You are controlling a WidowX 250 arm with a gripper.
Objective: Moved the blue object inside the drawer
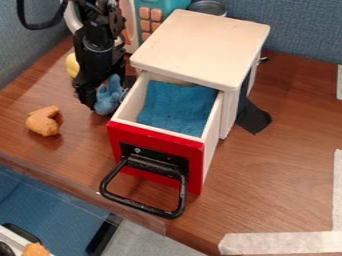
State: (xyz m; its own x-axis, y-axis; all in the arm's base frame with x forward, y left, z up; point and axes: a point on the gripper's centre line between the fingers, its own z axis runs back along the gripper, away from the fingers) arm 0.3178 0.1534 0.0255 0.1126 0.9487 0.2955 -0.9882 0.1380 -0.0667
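The black gripper [103, 95] hangs low at the upper left, just left of the open drawer. Right up against it is the blue object [108, 96], a small rounded toy with upright lobes, outside the drawer; part of it is hidden by the gripper. Whether the toy is held or rests on the table cannot be told. The drawer [157, 137] has a red front and a black handle, and is pulled out of a pale wooden cabinet [200, 45]. A blue cloth [175, 107] lines its floor.
An orange-brown toy [43, 121] lies on the wooden table at the left. Behind the arm is a yellow object [72, 65]. A teal toy with orange buttons [148, 20] and a metal container [208, 7] stand behind the cabinet. Black fabric [252, 117] lies at its right.
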